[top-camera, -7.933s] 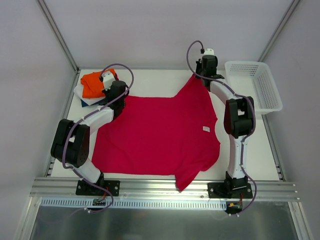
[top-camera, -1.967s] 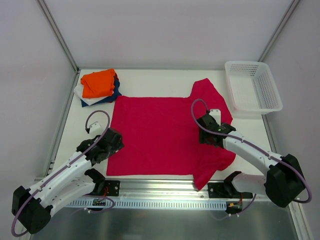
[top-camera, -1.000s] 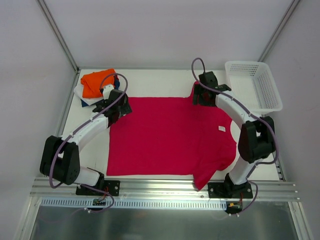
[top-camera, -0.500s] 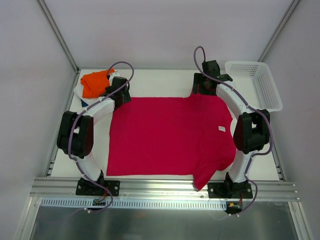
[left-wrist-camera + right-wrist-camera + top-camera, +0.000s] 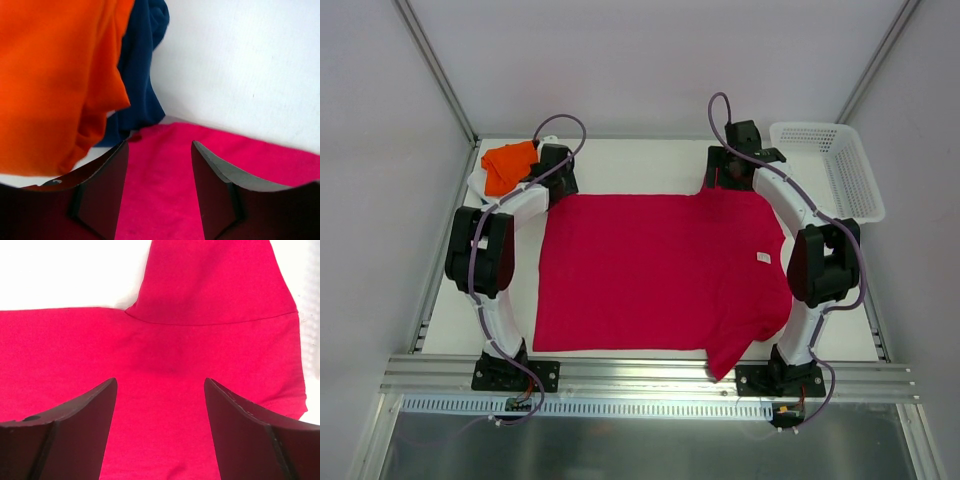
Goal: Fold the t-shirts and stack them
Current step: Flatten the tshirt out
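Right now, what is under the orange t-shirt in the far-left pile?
A navy-blue t-shirt shows beneath the orange t-shirt, with a white edge at the bottom. How many layers lie there is covered by the orange cloth.

A white plastic mesh basket [image 5: 810, 125] sits at the far right corner of the white table [image 5: 640, 160], its long side along the right edge. An aluminium rail [image 5: 650, 372] runs along the near edge. Pale walls [image 5: 650, 60] stand behind.

Orange tee [image 5: 50, 75] crowds left gripper [image 5: 160, 145]; basket [image 5: 825, 175] stands right of right gripper [image 5: 160, 381].
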You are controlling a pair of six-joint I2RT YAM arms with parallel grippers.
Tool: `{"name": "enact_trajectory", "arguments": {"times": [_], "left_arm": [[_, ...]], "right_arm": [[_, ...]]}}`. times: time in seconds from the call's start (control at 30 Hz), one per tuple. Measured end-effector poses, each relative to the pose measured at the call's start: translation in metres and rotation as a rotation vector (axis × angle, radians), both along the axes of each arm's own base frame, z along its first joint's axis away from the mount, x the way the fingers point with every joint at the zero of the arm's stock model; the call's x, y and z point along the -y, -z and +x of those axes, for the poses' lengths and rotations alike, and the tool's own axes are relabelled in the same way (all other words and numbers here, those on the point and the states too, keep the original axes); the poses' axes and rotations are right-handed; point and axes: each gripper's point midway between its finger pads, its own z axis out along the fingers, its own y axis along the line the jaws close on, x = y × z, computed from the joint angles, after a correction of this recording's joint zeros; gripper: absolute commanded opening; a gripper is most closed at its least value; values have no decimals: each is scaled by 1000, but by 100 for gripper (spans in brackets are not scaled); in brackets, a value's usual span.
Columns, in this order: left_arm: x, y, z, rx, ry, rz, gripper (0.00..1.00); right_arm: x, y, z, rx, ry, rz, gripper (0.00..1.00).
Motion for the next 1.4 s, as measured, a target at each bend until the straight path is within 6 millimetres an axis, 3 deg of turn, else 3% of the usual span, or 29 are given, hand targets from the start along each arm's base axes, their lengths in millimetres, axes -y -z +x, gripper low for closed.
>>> {"name": "enact_trajectory", "arguments": {"times": [0.1, 0.3, 0.7, 1.03, 1.4], "left_arm": [[-5, -5, 7, 15, -9, -6, 43], [-6, -7, 19, 25, -9, -13, 44], [-7, 4, 8, -36, -11, -15, 46], [-9, 10, 0, -80, -24, -24, 41], [-11, 18, 7, -117, -26, -63, 39]], "right_arm": [[-1, 1, 0, -2, -3, 3, 73], [-1, 3, -2, -9, -7, 6, 73], [-3, 4, -3, -10, -12, 13, 73], [-1, 5, -9, -18, -14, 13, 73], [0, -4, -13, 0, -14, 19, 73]]}}
